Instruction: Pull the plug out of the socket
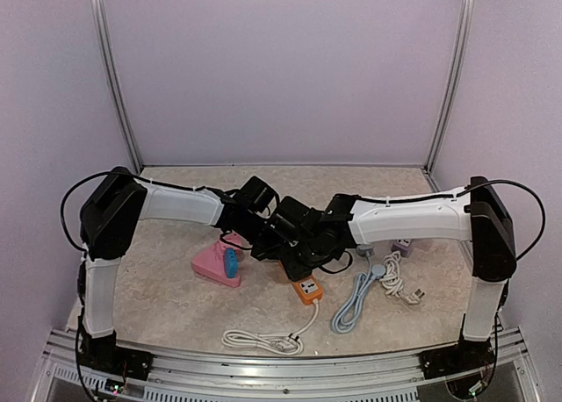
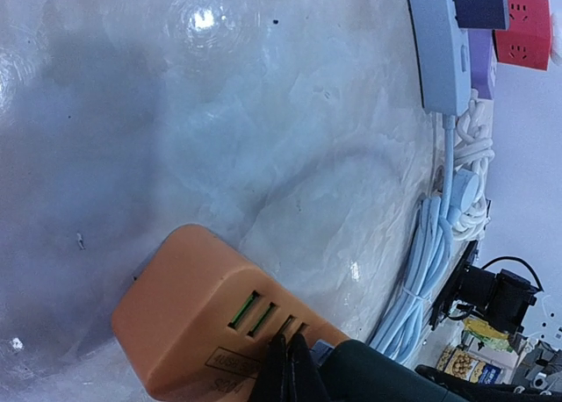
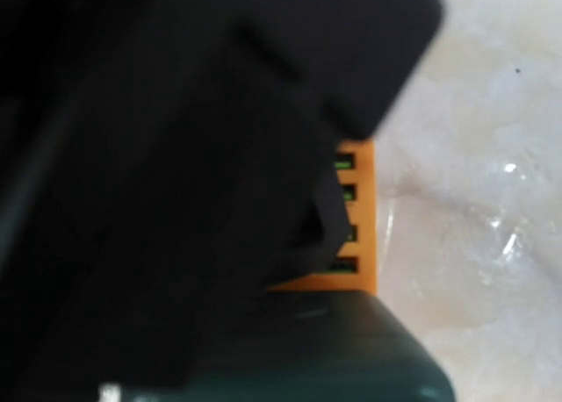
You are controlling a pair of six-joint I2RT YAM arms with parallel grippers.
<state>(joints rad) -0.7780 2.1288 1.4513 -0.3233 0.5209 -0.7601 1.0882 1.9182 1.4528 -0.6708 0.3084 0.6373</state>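
**Left pins the socket; right's grip can't be made out**

The orange socket point(image 1: 306, 289) sits mid-surface point(image 1: 167, 305), at 5 o'clock from where the arms meet. The left end effector point(image 2: 285, 360) has its tips pressed together, bearing on the socket's top by the green ports. My read is that it's a hold-down so the strip doesn't lift. The dark green body point(image 2: 378, 377) at 3 o'clock of those tips is likely the plug, and looks seated. Right end effector point(image 1: 299, 260): its view is blocked, so I can't tell whether it's spread or pinching.

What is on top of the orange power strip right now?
The left gripper, jaws shut, lies over the orange power strip beside its green USB slots. The dark green body by the slots is likely the plug; the outlet end is in view and empty.
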